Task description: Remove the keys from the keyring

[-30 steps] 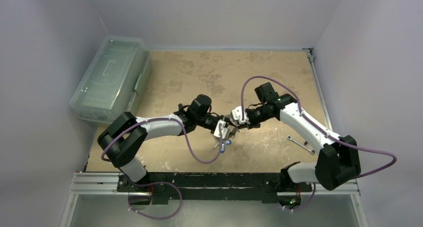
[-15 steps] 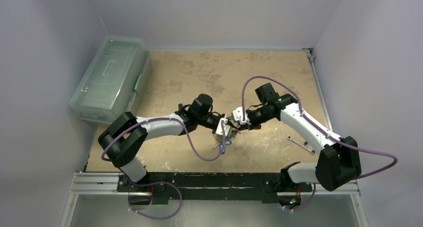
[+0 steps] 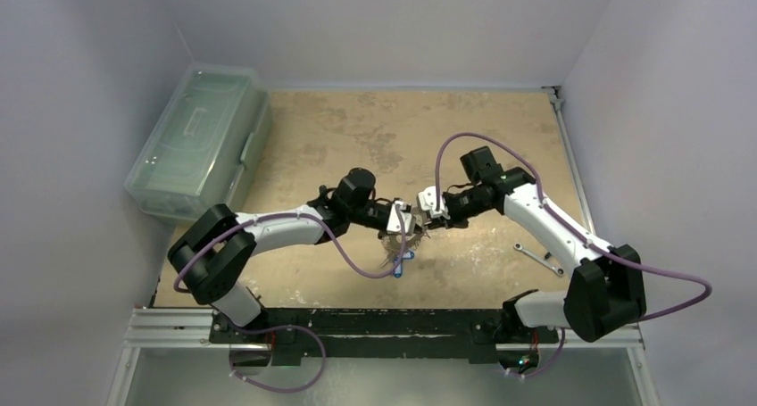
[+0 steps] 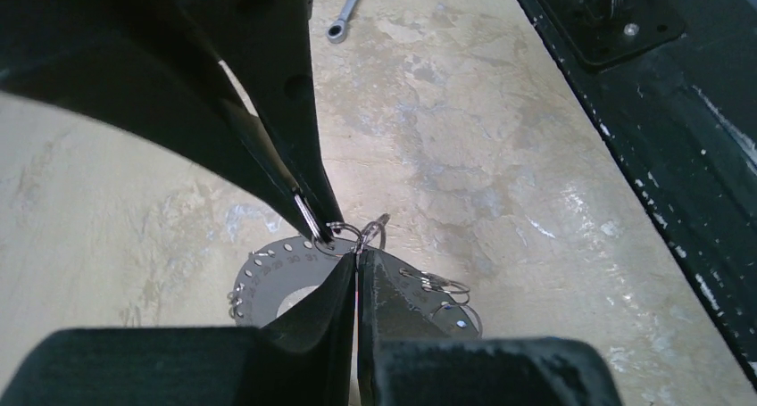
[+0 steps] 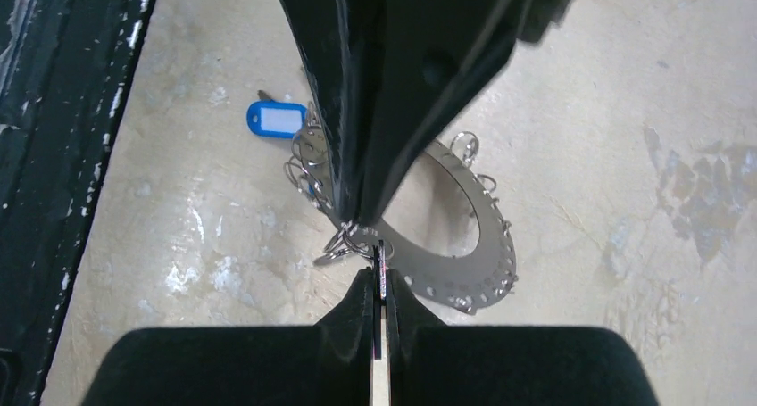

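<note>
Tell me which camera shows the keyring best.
The right wrist view. There the keyring shows as a flat holed band with small rings along its rim, though the left gripper covers its left side. The left wrist view shows only a numbered arc. The top external view shows the keyring small and partly hidden by the grippers.

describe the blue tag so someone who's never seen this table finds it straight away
Near the middle of the tan table is a flat silvery keyring. The blue tag lies just off its rim, on the side toward the black rail. It is one of two blue tags there: a rounded plastic tab with a white label, among bare wire loops.
</note>
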